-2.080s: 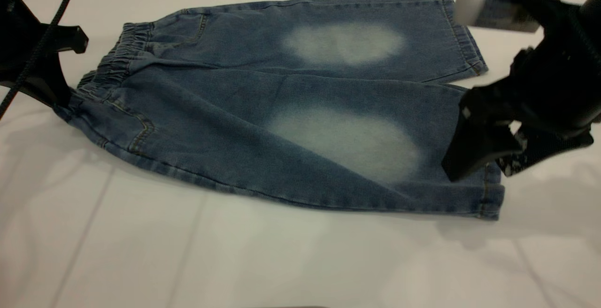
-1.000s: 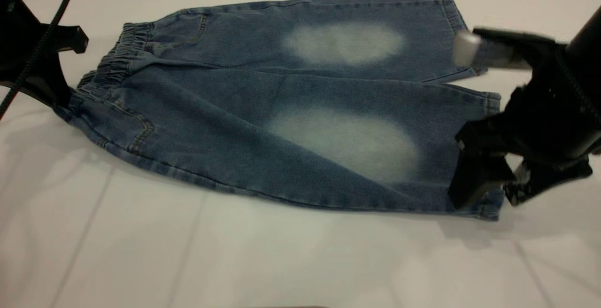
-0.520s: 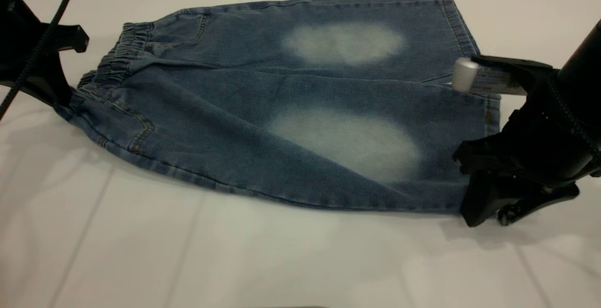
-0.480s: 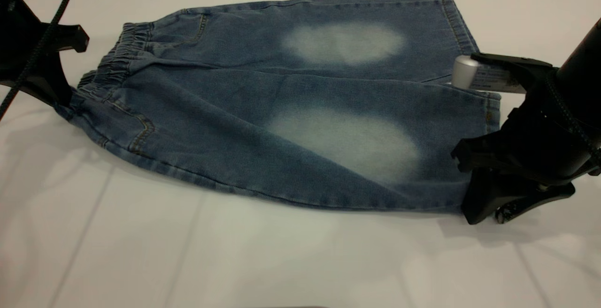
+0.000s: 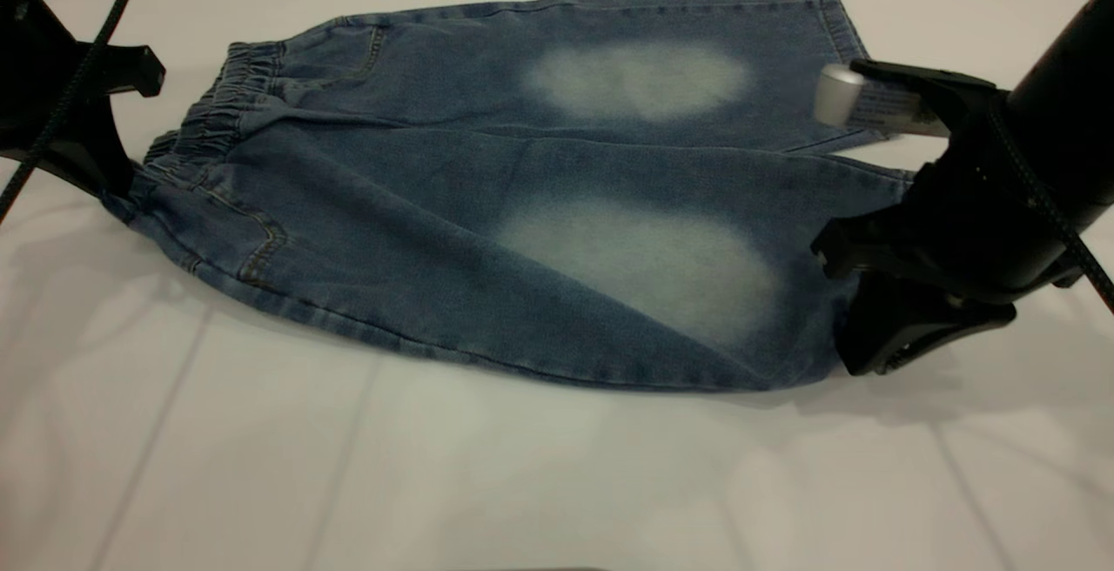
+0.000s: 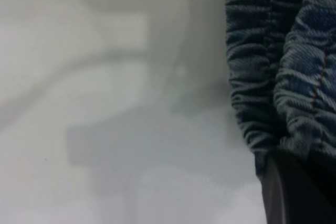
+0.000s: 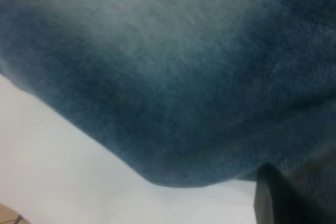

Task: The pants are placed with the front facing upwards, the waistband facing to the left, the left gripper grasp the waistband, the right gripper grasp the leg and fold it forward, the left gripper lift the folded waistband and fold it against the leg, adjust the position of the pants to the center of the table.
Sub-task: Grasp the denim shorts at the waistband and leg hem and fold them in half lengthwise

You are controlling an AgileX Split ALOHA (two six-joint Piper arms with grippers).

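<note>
Blue denim pants (image 5: 487, 197) lie flat on the white worktop (image 5: 435, 484), front up, waistband (image 5: 222, 105) twd the exterior view's left, 2 legs running to the right. Each leg has a pale faded patch at approx knee level. The far leg ends in a hem (image 5: 842, 31) that lies flat near the worktop's far right. The near leg's end is bunched and slightly raised off the worktop, no flat hem visible there.

Left pincer (image 5: 117, 184) sits at the near corner of the waistband, at the worktop's left edge. In the left wrist view the gathered elastic waistband (image 6: 273, 77) fills 1 side of the frame, w/ a dark finger (image 6: 294, 192) pressed right against the cloth. The denim at that corner looks pulled up into the black fingers, so the left pincer appears closed on the waistband, though the tips themselves are hidden by the arm body.

Right pincer (image 5: 857, 319) is at the end of the near leg (image 5: 783, 292), low to the worktop. Its black fingers meet the cloth at the leg end, and the fabric there is drawn up into them; it reads as clamped on the leg. Right wrist view shows denim (image 7: 173, 77) close up, curving over the white worktop (image 7: 58, 171), w/ 1 dark finger (image 7: 289, 198) at the cloth edge.

A cable (image 5: 78, 75) hangs across the left arm.
</note>
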